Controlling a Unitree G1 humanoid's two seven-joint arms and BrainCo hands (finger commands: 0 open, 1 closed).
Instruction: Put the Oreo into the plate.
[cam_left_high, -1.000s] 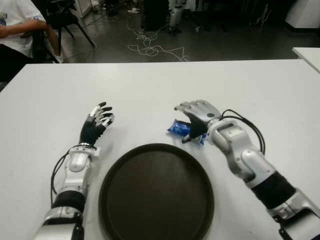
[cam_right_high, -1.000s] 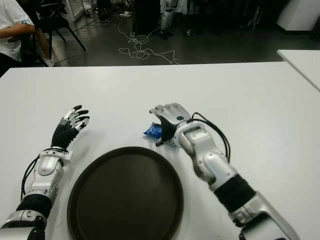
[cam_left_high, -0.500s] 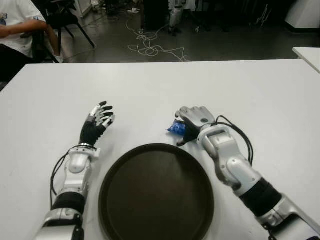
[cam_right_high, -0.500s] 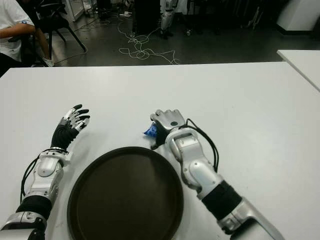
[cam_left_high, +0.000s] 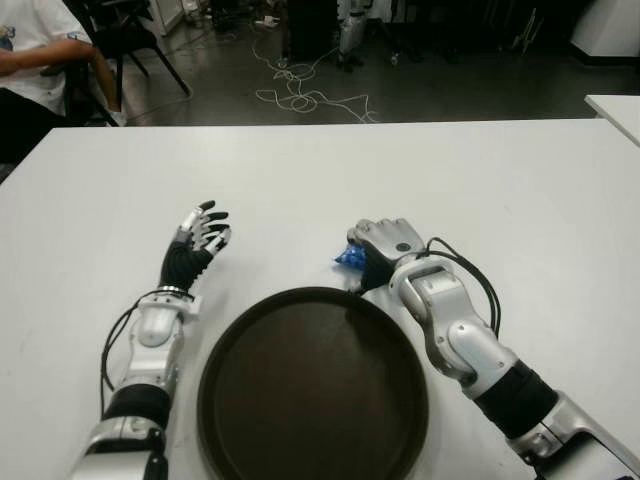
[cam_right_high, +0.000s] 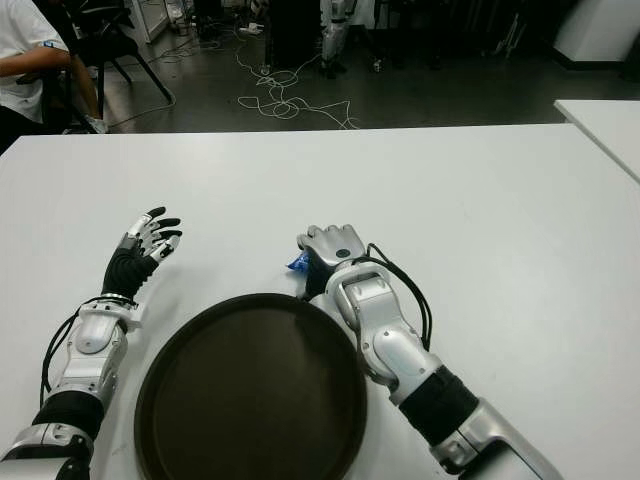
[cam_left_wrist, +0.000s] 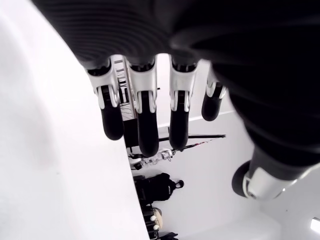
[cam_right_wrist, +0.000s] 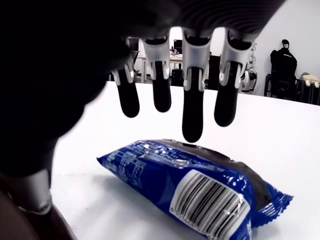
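The Oreo (cam_right_wrist: 200, 192) is a blue foil packet lying flat on the white table (cam_left_high: 520, 190), just beyond the far right rim of the dark round plate (cam_left_high: 310, 390). My right hand (cam_left_high: 385, 245) hovers palm-down over it, so in the eye views only the packet's left end (cam_left_high: 348, 257) peeks out. In the right wrist view the fingers (cam_right_wrist: 192, 115) hang straight above the packet, one tip close to its top, none curled around it. My left hand (cam_left_high: 198, 235) shows to the left of the plate with its fingers (cam_left_wrist: 145, 125) spread and nothing in them.
A seated person (cam_left_high: 30, 60) and a chair are beyond the table's far left corner. Cables (cam_left_high: 300, 95) lie on the floor behind. Another white table's corner (cam_left_high: 615, 105) shows at the far right.
My right hand has slid left and down over the Oreo, covering most of it, and its forearm has swung in toward the plate. The left hand has stayed put.
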